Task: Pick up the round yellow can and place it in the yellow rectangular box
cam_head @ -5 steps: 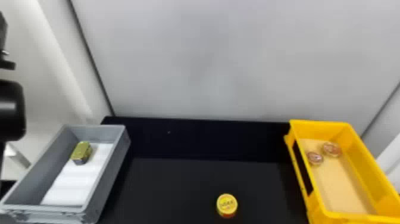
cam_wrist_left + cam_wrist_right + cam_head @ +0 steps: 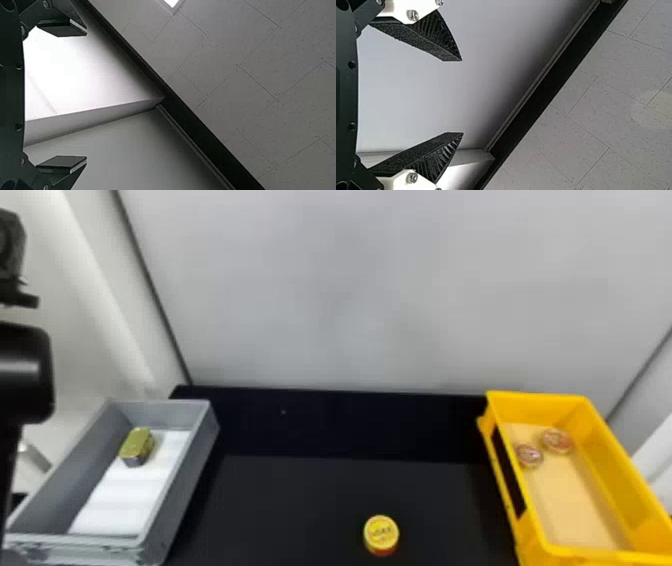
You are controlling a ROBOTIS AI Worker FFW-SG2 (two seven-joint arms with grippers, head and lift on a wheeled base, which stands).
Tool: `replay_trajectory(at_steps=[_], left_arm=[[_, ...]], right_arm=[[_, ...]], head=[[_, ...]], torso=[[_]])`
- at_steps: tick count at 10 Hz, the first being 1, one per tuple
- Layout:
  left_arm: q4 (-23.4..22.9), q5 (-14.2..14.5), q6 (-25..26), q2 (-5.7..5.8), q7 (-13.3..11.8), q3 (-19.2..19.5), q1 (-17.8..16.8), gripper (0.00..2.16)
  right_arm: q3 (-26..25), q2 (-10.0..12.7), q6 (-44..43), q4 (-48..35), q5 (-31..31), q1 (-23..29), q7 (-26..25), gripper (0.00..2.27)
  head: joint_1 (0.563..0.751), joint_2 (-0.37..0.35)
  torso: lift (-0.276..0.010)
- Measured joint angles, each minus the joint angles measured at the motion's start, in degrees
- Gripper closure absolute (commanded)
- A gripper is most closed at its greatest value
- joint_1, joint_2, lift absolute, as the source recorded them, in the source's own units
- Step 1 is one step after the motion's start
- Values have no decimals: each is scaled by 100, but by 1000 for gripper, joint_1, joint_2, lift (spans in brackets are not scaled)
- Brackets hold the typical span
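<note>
- Head view: can [image 2: 381, 534] is stood upright, left of yellow box [image 2: 602, 460].
- Right gripper [image 2: 462, 96], spread empty, is probably better placed.
- Left gripper [image 2: 86, 95] is spread empty.

Black flat table [image 2: 310, 500] ran before pale grey flat wall [image 2: 350, 290]. Grey rectangular plastic bin [image 2: 186, 475] sat left, yellow rectangular plastic box [image 2: 617, 462] right. Round yellow-and-red can [image 2: 381, 535] stood on table between them, toward near side, closer to box. In bin: white flat liner [image 2: 120, 500]; gold-and-dark small block [image 2: 137, 446] at far end, by liner's left edge. In box: reddish round smaller piece [image 2: 529, 456] lay far left, reddish round larger piece [image 2: 557, 440] just beside it, right and slightly behind.
</note>
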Motion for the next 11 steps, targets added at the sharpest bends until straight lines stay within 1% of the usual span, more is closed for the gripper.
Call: replay_trajectory(at_steps=[1,2,3,4,5,6,7,8,9,10,11], left_arm=[[16,0,-4,10,0,-3,-11,142],[21,0,-4,16,0,-4,-11,142],[22,0,-3,18,0,-4,-7,142],[23,0,14,18,-1,-4,2,142],[23,2,41,2,-8,-4,10,142],[22,7,75,-45,-23,-4,17,142],[18,19,121,-104,-45,1,21,142],[3,34,179,-176,-83,10,22,142],[-16,47,235,-277,-129,32,22,142],[-38,56,275,-417,-163,68,23,142],[-52,60,302,-589,-214,116,27,142]], right_arm=[[-22,5,28,24,-89,-7,74,131],[-53,-1,313,-3,-326,-62,142,133],[-84,-2,887,-91,-649,-152,202,139],[-103,49,1778,-210,-912,-318,404,142],[-143,174,2868,-301,-1043,-571,849,145],[-240,331,3876,-316,-1092,-812,1400,150],[-382,447,4628,-224,-1238,-954,1778,153],[-532,483,5123,-31,-1609,-988,1943,156],[-649,447,5398,244,-2126,-940,1988,159],[-695,370,5544,555,-2587,-833,2004,167],[-676,307,5615,872,-2898,-704,2065,173]], head=[[663,54],[663,54],[663,54],[663,54],[663,54],[663,54],[663,54],[663,54],[663,54],[663,54],[663,54]], torso=[[-10],[-10],[-10],[-10],[-10],[-10],[-10],[-10],[-10],[-10],[-10]])
